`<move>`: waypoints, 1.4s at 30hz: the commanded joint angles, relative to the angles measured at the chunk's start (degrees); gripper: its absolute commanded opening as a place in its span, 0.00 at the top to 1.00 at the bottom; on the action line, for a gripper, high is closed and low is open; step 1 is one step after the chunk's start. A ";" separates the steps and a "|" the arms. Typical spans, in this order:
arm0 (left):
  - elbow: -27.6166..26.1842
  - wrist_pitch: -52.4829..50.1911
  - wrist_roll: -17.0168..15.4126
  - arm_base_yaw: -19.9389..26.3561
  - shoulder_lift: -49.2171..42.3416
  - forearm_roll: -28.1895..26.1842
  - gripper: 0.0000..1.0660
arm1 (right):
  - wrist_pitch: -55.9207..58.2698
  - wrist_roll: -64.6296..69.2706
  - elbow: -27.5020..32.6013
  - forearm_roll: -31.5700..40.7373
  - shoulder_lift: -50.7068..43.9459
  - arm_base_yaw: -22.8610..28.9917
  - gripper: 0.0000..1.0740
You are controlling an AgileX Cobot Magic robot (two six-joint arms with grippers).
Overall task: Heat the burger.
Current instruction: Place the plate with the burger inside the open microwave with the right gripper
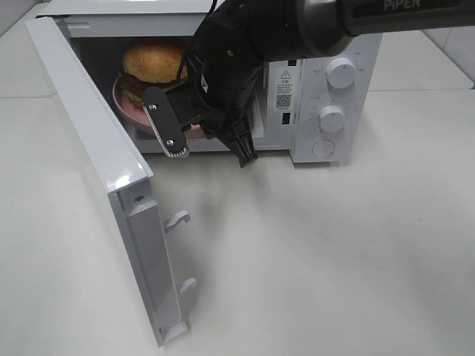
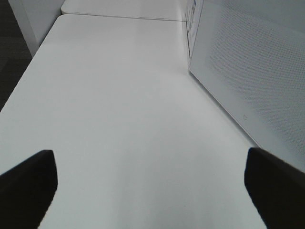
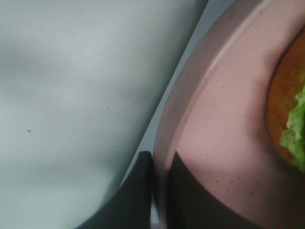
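Surface (image 1: 334, 259) at its far edge carries the white microwave (image 1: 326, 96), whose door (image 1: 89, 133) stands swung wide. Inside the cavity we see the pink plate (image 1: 128, 100), and on it the burger (image 1: 152, 63), so we judge the loading all but done. The right claw (image 3: 159, 164) is pinched narrow on the plate's rim. The left claw (image 2: 152, 186) gapes wide over bare surface beside the microwave, holding nothing. What is left, we judge: let go, back out, close the door, turn the dials (image 1: 341, 72).
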 commanded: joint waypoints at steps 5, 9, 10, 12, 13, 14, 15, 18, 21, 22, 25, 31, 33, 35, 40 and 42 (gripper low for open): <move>0.00 -0.86 0.11 0.06 -0.97 0.06 0.04 | 2.18 -0.80 -8.48 0.34 3.72 -0.29 0.99; 0.00 -0.86 0.11 0.06 -0.97 0.06 0.04 | 4.01 -1.20 -11.80 0.92 5.56 -0.86 0.99; 0.00 -0.86 0.11 0.06 -0.97 0.06 0.04 | 4.76 -1.32 -13.01 1.03 5.96 -0.86 0.99; 0.00 -0.86 0.11 0.06 -0.97 0.06 0.04 | 5.96 -1.49 -15.07 1.43 7.05 -0.92 0.99; 0.00 -0.86 0.11 0.06 -0.97 0.06 0.04 | 6.70 -1.66 -17.25 1.83 7.96 -1.49 0.99; 0.00 -0.86 0.11 0.06 -0.97 0.06 0.04 | 6.70 -1.66 -17.25 1.83 7.96 -1.49 0.99; 0.00 -0.86 0.11 0.06 -0.97 0.06 0.04 | 6.82 -1.78 -18.05 2.06 8.42 -1.55 0.99; 0.00 -0.86 0.11 0.06 -0.97 0.06 0.04 | 8.25 -1.95 -21.54 2.98 10.54 -1.60 0.99; 0.00 -0.86 0.11 0.06 -0.97 0.06 0.04 | 8.14 -2.52 -22.80 3.44 11.57 -1.60 0.99; 0.00 -0.86 0.11 0.06 -0.97 0.06 0.04 | 8.14 -2.52 -22.80 3.44 11.57 -1.60 0.99; 0.00 -0.86 0.11 0.06 -0.97 0.06 0.04 | 7.96 -2.52 -23.66 3.50 12.20 -1.60 0.99; 0.00 -0.86 0.11 0.06 -0.97 0.06 0.04 | 7.91 -2.81 -24.92 4.35 13.52 -1.60 0.98; 0.00 -0.86 0.11 0.06 -0.97 0.06 0.04 | 7.91 -3.15 -24.92 4.87 13.69 -1.89 0.98; 0.00 -0.86 0.11 0.06 -0.97 0.06 0.04 | 7.85 -3.15 -24.92 4.81 13.98 -2.29 0.98; 0.00 -0.86 0.11 0.06 -0.97 0.06 0.04 | 7.51 -3.15 -24.92 4.87 14.50 -2.92 0.98; 0.00 -0.86 0.11 0.06 -0.97 0.06 0.04 | 7.45 -3.15 -24.98 4.87 14.50 -3.27 0.98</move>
